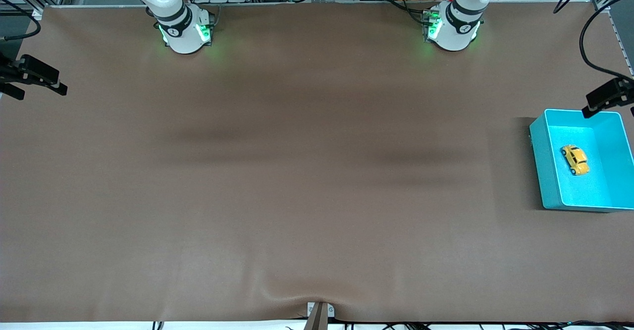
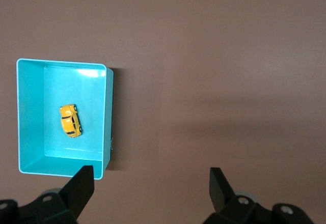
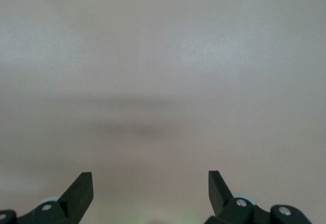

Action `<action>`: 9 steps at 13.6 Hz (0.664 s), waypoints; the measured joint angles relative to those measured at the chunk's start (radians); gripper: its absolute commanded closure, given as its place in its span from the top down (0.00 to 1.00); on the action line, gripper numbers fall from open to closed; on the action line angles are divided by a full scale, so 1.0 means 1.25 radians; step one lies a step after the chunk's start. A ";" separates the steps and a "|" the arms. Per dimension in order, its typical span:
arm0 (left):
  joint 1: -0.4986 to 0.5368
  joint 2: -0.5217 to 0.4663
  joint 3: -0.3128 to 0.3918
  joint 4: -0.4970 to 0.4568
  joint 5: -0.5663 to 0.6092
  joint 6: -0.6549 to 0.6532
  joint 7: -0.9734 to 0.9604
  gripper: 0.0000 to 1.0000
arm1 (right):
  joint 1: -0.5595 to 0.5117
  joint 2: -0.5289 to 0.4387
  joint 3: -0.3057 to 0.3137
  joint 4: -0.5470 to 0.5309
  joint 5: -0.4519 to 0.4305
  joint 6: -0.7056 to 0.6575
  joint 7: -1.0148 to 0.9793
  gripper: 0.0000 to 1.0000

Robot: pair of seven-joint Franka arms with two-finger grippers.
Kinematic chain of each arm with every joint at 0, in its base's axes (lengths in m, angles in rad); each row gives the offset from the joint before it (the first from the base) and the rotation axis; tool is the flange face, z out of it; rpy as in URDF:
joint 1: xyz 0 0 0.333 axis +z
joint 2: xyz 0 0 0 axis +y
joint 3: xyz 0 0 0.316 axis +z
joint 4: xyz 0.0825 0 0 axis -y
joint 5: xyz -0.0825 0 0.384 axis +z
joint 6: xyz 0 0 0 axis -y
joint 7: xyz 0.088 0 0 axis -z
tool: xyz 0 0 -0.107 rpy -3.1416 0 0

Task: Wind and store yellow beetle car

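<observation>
**Yellow beetle car sat in the bin, both grippers empty**

The yellow beetle car (image 1: 574,159) lay on its wheels on the floor of the teal bin (image 1: 545,171), at the left arm's end of the table (image 1: 297,171). The left gripper (image 2: 152,188) had its fingers (image 2: 81,186) spread wide with nothing between them, and hung high over bare table just beside the bin. The right gripper (image 3: 150,191) was spread the same way, empty, waiting over plain brown table with nothing under it.

As I judged it, the trouble lay in the reach down: the car was tiny and the bin's walls stood close around it, so a finger might strike the rim and shove the bin, or nudge the car and send it rolling away.

Both hands showed at the edges of the front view, as did the arms' bases. I could not make out any winding key on the car.
</observation>
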 measured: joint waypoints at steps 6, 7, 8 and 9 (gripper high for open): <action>-0.092 -0.001 0.001 -0.001 0.015 -0.029 -0.007 1.00 | -0.015 0.001 -0.002 0.000 0.000 -0.002 0.000 1.00; -0.096 -0.001 0.001 -0.001 0.015 -0.056 -0.007 1.00 | -0.016 0.001 -0.002 0.000 0.000 -0.002 0.000 1.00; -0.100 -0.001 0.001 -0.001 0.015 -0.087 -0.007 1.00 | -0.016 0.001 -0.002 0.000 0.000 -0.002 0.000 1.00; -0.102 -0.001 0.000 -0.001 0.015 -0.112 -0.007 1.00 | -0.016 0.001 -0.002 0.000 0.000 -0.003 0.000 1.00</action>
